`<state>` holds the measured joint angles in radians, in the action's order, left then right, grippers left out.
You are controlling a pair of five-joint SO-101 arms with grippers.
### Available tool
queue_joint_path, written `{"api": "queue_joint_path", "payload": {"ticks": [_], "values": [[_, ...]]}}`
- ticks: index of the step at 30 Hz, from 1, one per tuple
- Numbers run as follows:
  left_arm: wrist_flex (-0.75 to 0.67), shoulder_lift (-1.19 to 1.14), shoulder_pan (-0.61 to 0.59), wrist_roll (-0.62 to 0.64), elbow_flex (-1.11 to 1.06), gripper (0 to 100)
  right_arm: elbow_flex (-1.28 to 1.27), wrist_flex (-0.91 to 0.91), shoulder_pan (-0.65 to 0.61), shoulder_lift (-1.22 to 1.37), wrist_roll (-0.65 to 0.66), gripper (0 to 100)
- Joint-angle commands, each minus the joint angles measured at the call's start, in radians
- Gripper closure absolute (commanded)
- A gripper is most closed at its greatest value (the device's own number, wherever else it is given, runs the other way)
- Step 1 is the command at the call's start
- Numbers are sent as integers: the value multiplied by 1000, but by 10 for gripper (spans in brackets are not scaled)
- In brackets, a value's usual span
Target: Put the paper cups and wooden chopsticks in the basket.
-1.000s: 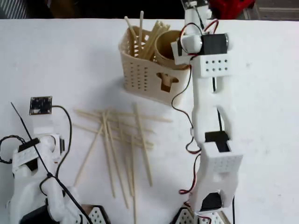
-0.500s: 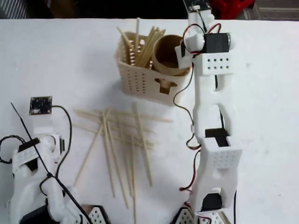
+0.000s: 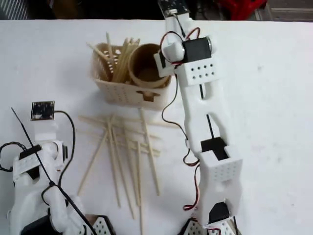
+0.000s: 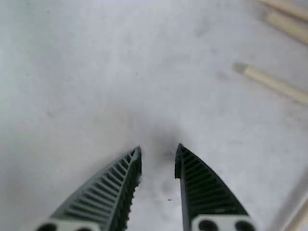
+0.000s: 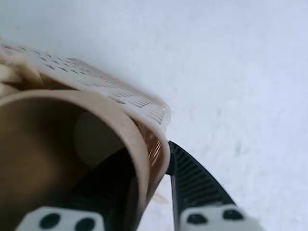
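High view. Observed, toward the far side of the white table (image 3: 274, 98), a cream perforated basket (image 3: 122, 93) standing upright. Found inside it a brown paper cup (image 3: 146, 71), upright, at the end nearest the right arm (image 3: 203, 112), and a bundle of wooden chopsticks (image 3: 117, 54) leaning at the other end. Recorded loose chopsticks (image 3: 122, 152) lying crisscrossed flat on the table, just in front of the basket on the arms' side. Noted the right arm stretched out, its wrist end over the cup's rim. Noted the left arm (image 3: 34, 181) folded at the near left corner, with a small black board (image 3: 42, 110) on a cable just beyond it.

Left wrist view. Found the left gripper (image 4: 158, 159) low over bare table, jaws parted by a narrow gap, gripping nothing. Logged ends of loose chopsticks off to one side, apart from the jaws.

Right wrist view. Found the right gripper (image 5: 149, 151) clamped across the cup's wall and the basket's wall together, with one finger (image 5: 106, 185) inside the cup and the other outside the basket's corner.
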<state>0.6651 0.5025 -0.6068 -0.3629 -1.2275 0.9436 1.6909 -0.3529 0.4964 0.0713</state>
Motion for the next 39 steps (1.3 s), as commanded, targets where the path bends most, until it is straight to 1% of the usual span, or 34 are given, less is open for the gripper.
{"api": "queue_joint_path", "payload": {"ticks": [1, 5, 7, 9, 13, 16, 18, 23, 28, 31, 35, 39], "values": [[-20, 7, -7, 14, 6, 872, 8, 22, -1, -25, 12, 897], [-20, 7, -7, 14, 6, 872, 12, 15, 12, -28, 12, 742], [-20, 7, -7, 14, 6, 872, 12, 15, 15, -53, 12, 714], [-20, 7, -7, 14, 6, 872, 12, 19, 13, -96, 15, 731], [-20, 7, -7, 14, 6, 872, -2, 28, 1, -223, 20, 795], [-20, 7, -7, 14, 6, 872, -57, 28, -31, -326, 21, 832], [-20, 7, -7, 14, 6, 872, -118, 28, -68, -395, 21, 836], [-20, 7, -7, 14, 6, 872, -330, 27, -174, -565, 29, 836], [-20, 7, -7, 14, 6, 872, -585, 25, -328, -736, 164, 836], [-20, 7, -7, 14, 6, 872, -776, 10, -409, -822, 187, 836], [-20, 7, -7, 12, 6, 872, -1011, -91, -473, -931, 187, 836], [-20, 7, -7, 14, 6, 872, -1241, -229, -478, -989, 190, 836]]}}
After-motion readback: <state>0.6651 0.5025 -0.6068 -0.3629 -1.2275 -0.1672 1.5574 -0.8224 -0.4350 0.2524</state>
